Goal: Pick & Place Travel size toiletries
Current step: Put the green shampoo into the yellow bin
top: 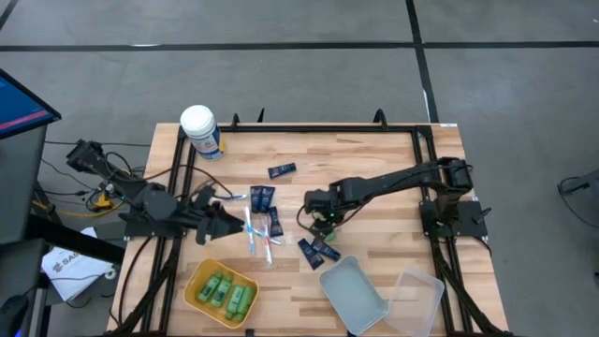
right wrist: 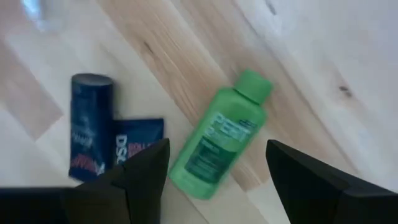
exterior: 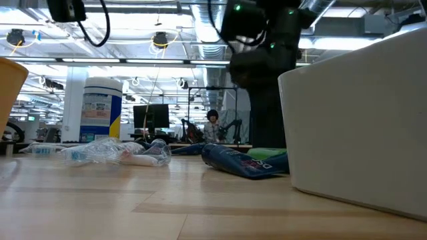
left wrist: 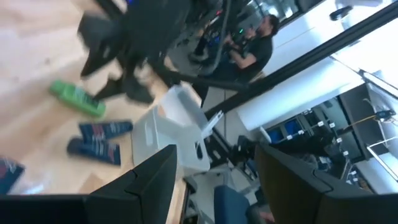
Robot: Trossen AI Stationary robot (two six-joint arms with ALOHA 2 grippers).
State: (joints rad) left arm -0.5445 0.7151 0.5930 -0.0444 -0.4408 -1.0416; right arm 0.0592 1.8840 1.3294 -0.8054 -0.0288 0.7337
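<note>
A green bottle (right wrist: 221, 140) lies on its side on the wooden table, with two navy tubes (right wrist: 90, 127) beside it. My right gripper (right wrist: 217, 149) hangs open above the bottle, pointing down, and touches nothing; in the high view it (top: 325, 217) is at mid-table. Toothbrush-like sticks (top: 253, 229) and more navy tubes (top: 262, 197) lie scattered left of it. My left gripper (top: 232, 223) stands open and roughly level at the table's left, with nothing between its fingers (left wrist: 155, 177).
A yellow tray (top: 192, 285) holding several green bottles sits at the near left. A grey container (top: 354, 295) and its lid (top: 416, 300) lie at the near right. A white-lidded canister (top: 199, 131) stands at the far left. A person shows in the room beyond.
</note>
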